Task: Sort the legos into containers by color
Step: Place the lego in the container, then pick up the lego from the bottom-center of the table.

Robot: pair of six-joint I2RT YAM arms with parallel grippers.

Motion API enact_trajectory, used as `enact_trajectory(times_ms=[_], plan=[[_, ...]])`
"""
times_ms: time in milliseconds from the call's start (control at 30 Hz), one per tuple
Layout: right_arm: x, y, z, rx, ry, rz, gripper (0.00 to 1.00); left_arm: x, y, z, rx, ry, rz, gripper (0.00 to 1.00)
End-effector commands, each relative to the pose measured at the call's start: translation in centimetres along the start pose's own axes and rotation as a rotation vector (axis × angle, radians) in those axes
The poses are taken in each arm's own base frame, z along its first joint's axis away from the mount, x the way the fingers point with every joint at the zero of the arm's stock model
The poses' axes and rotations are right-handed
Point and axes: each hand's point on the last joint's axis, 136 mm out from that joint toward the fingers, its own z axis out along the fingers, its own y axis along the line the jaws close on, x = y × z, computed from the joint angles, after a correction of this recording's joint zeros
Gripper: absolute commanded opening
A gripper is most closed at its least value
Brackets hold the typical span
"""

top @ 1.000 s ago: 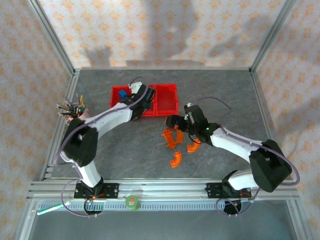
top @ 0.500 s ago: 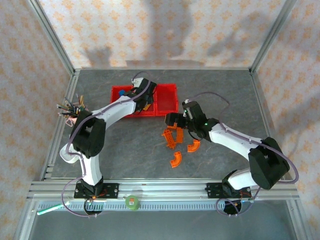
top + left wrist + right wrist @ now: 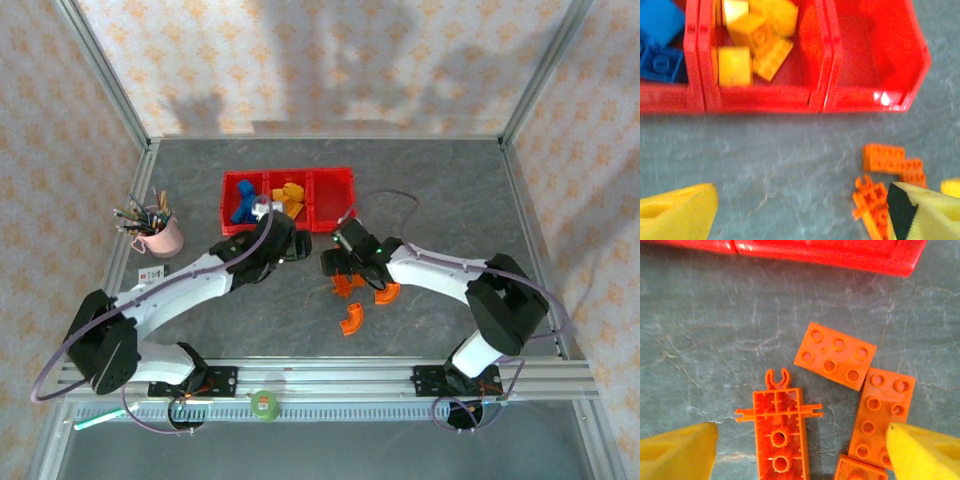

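Observation:
The containers are a red tray (image 3: 345, 175) of three joined bins. The top view has blue legos (image 3: 240, 199) in its left bin and yellow ones (image 3: 288, 196) in the middle; the right bin (image 3: 875, 55) holds nothing. My left gripper (image 3: 297, 247) is open and empty (image 3: 802, 215) over bare table just in front of the tray. My right gripper (image 3: 338, 264) is open (image 3: 800, 452) and low over a cluster of orange legos. A long orange piece (image 3: 780, 435) lies upside down between its fingers, untouched, with two orange plates (image 3: 835, 356) (image 3: 882, 415) beside it.
Two orange arches (image 3: 387, 293) (image 3: 351, 320) lie on the table near the front of the orange cluster. A pink cup with pens (image 3: 157, 235) stands at the left. Metal frame rails border the table.
My left arm has pulled back from over the tray's middle bin toward me, and its gripper has opened. My right gripper has shifted left and lower over the orange pieces, its fingers slightly narrower.

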Motion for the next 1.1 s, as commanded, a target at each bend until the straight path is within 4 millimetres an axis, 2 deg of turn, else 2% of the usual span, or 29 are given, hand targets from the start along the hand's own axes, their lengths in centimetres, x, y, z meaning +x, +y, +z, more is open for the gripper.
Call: enact_trajectory(times_ms=[0, 200, 367, 833, 933, 1067], plan=[[0.5, -0.2, 0.4, 0.075, 0.025, -0.068, 0.79, 1.8, 0.5, -1.0, 0.061, 0.010, -0.085, 0.93], [1.0, 0.4, 1.1, 0.107, 0.034, -0.117, 0.67, 4.8, 2.0, -1.7, 0.113, 0.025, -0.144, 0.99], [1.7, 0.8, 1.8, 0.132, 0.052, -0.155, 0.59, 5.9, 2.9, -1.6, 0.112, 0.035, -0.167, 0.99], [2.8, 0.5, 3.7, 0.167, 0.085, -0.181, 0.41, 5.9, 3.0, -1.5, 0.105, 0.030, -0.181, 0.99], [2.6, 0.6, 3.6, 0.162, 0.075, -0.180, 0.38, 5.7, 3.0, -1.6, 0.102, 0.025, -0.182, 0.99], [1.9, 1.1, 3.0, 0.142, 0.059, -0.173, 0.28, 5.4, 2.7, -1.7, 0.110, 0.023, -0.184, 0.99]])
